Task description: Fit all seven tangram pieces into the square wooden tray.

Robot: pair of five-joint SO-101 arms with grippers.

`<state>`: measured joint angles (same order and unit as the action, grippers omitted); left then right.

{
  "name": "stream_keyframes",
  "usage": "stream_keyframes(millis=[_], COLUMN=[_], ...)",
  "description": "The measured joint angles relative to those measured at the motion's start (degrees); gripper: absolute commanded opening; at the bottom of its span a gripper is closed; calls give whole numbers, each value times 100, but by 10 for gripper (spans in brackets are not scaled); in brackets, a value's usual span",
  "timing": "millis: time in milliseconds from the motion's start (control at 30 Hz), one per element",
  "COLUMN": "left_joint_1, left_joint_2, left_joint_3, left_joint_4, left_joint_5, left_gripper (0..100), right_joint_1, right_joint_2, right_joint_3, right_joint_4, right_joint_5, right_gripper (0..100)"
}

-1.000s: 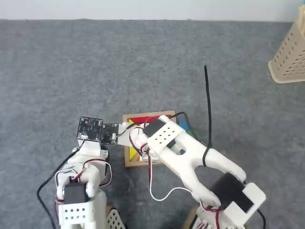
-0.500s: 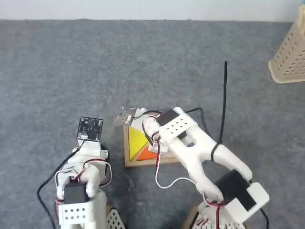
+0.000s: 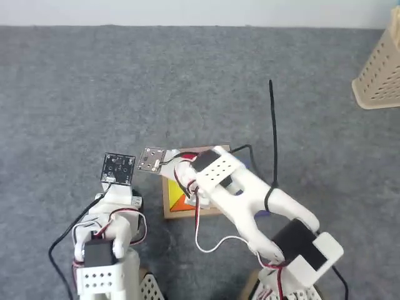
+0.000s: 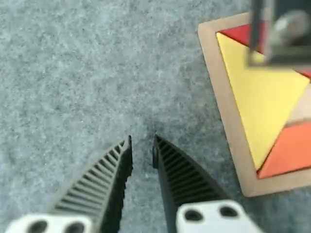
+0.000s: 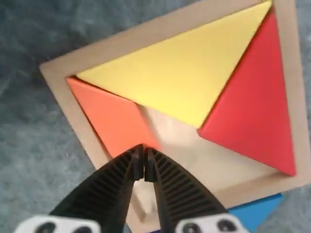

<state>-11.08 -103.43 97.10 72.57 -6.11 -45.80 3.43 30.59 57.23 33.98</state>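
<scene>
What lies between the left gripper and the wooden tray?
Bare grey carpet lies between the left gripper and the wooden tray; the left wrist view shows this.

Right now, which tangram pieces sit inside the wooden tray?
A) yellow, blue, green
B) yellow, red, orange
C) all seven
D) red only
B: in the right wrist view the yellow piece, red piece and orange piece lie inside the tray, bare wood shows beside them, and a blue piece lies outside its rim.

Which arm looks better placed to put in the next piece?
Probably right: the right gripper hangs over the tray, with a blue piece just outside its rim. The left gripper sits over carpet beside the tray.
</scene>
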Motion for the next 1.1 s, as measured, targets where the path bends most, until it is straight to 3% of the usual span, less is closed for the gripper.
stream_keyframes(millis=[467, 633, 900, 1100], left_joint_1=[0, 0, 0, 0], left_joint_2=[0, 0, 0, 0], left_joint_3=[0, 0, 0, 0], left_joint_4=[0, 0, 0, 0], left_joint_5=[0, 0, 0, 0], left_gripper=[71, 71, 71, 71], right_joint_1=[-193, 519, 1776, 2541], right_joint_2=[-53, -712, -1363, -1363], right_joint_3=[-123, -132, -132, 290], right_joint_4=[273, 721, 1486, 1486], right_joint_5=[-79, -457, -457, -193], right_gripper=[6, 7, 9, 128])
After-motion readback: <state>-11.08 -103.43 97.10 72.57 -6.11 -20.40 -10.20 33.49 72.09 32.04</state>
